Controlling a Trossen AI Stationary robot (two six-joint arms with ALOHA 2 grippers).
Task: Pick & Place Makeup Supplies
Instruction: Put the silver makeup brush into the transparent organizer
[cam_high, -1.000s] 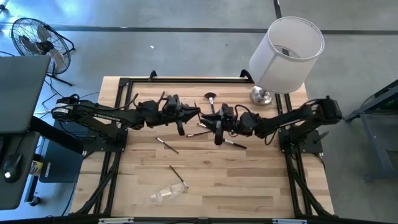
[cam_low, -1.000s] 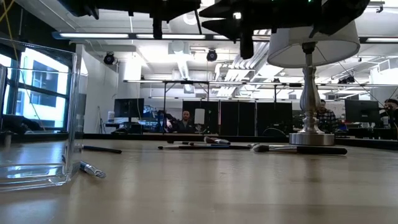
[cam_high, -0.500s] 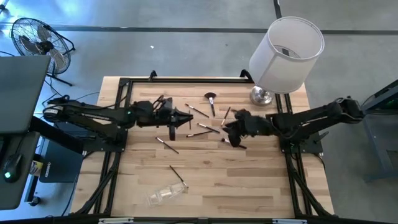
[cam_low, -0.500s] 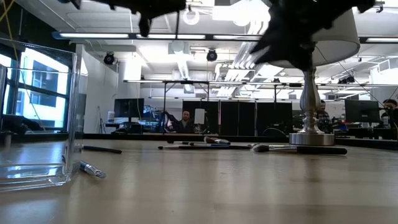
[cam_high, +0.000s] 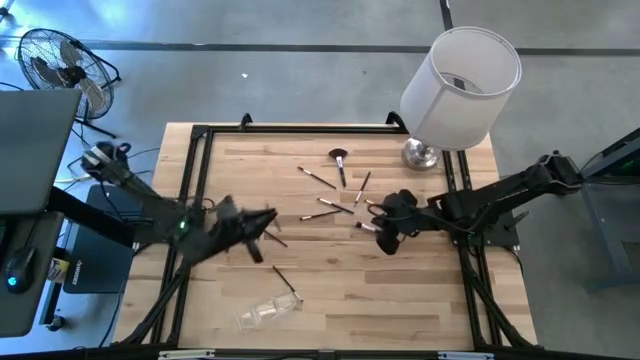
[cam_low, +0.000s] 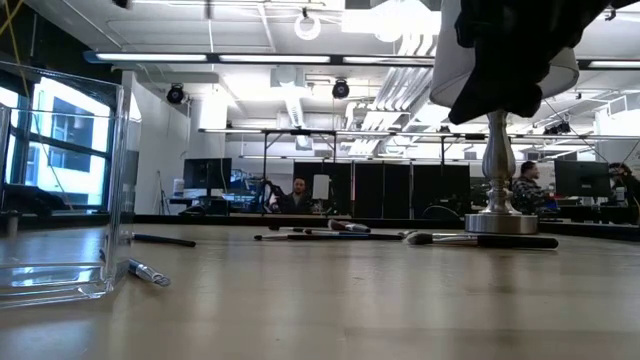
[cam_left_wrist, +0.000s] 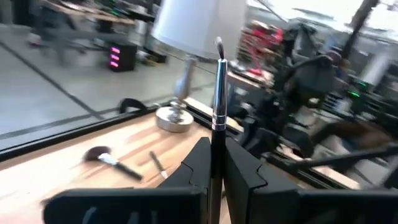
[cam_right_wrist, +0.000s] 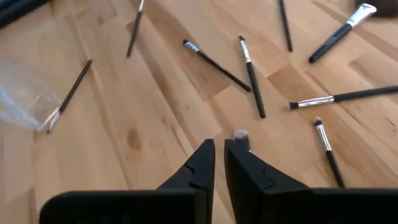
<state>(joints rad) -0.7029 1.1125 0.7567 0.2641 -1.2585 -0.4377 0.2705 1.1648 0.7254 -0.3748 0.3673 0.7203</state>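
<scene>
Lamp (cam_high: 455, 85) at the table's (cam_high: 400, 290) far corner — clear holder (cam_high: 265, 313), fan (cam_high: 60, 65).

bare wood lies open at the table's (cam_high: 400, 300) near right; the lamp (cam_high: 455, 90) blocks the far right corner.

Left claw (cam_high: 262, 222) swung off — brush (cam_left_wrist: 217, 99) held; right claw (cam_right_wrist: 219, 149) narrowed.

worktop (cam_high: 340, 300): left hand (cam_high: 262, 222) and right hand (cam_high: 385, 232) well apart; loose makeup brushes (cam_high: 335, 205) between them; clear holder (cam_high: 268, 312) near left hand; lamp (cam_high: 455, 85) beyond right hand.
</scene>
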